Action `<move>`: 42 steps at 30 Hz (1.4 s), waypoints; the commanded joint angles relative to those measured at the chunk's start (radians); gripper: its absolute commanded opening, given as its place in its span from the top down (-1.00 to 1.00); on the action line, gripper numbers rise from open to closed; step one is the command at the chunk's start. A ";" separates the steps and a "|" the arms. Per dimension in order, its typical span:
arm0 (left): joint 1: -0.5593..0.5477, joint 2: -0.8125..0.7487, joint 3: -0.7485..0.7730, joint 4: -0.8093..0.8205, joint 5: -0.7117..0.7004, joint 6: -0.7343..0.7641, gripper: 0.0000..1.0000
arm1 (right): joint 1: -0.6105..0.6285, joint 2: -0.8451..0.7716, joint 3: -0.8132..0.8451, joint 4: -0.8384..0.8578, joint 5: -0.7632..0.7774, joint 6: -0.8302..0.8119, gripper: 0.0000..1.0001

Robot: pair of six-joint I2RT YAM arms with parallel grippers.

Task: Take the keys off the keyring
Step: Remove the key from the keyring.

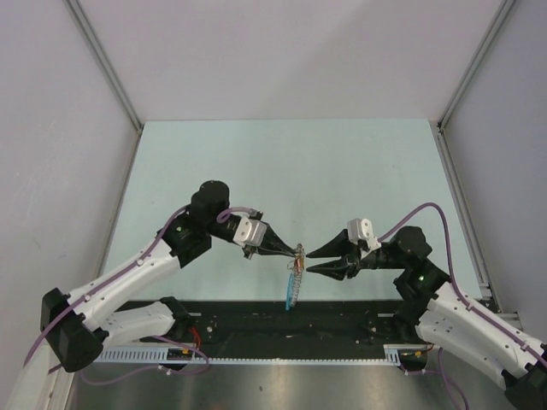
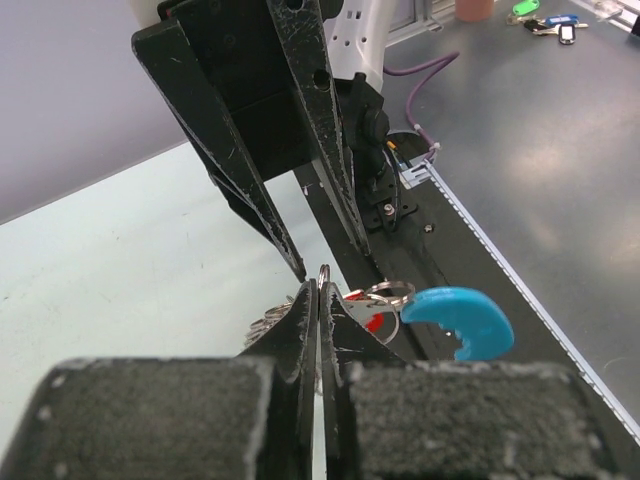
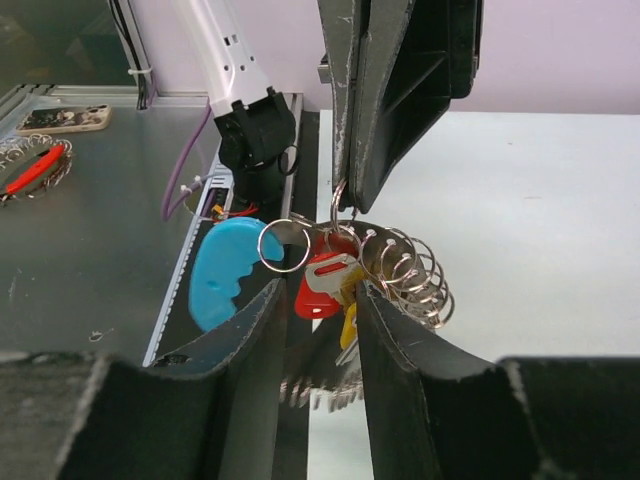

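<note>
My left pincer (image 1: 294, 250) is pressed together on the floppy silvery beaded keyring (image 3: 410, 275), holding it above the pale green table's (image 1: 256, 171) near edge, its bright blue arc (image 3: 222, 270) dangling. My right pincer (image 1: 309, 261) stands apart around the tiny red-headed key (image 3: 322, 280); I cannot tell whether it touches.

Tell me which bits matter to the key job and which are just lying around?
Job: red-headed silvery key; chain of silvery metal rings; curved blue plastic tag.
Lying about: small red-handled item; keys with green and blue tags.
</note>
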 commanded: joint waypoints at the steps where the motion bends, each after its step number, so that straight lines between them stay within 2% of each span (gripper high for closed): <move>1: 0.002 0.006 0.057 -0.015 0.069 0.048 0.99 | 0.002 0.017 0.034 0.079 -0.040 0.032 0.24; 13: 0.002 0.000 0.050 -0.010 0.090 0.045 0.99 | 0.028 0.117 0.039 0.194 -0.020 0.085 0.22; 27: 0.002 0.010 0.048 -0.021 0.089 0.060 0.99 | 0.074 0.160 0.060 0.182 -0.018 0.037 0.26; 42: 0.002 0.062 0.134 -0.231 0.153 0.191 0.99 | 0.037 0.117 0.060 0.102 -0.017 0.000 0.13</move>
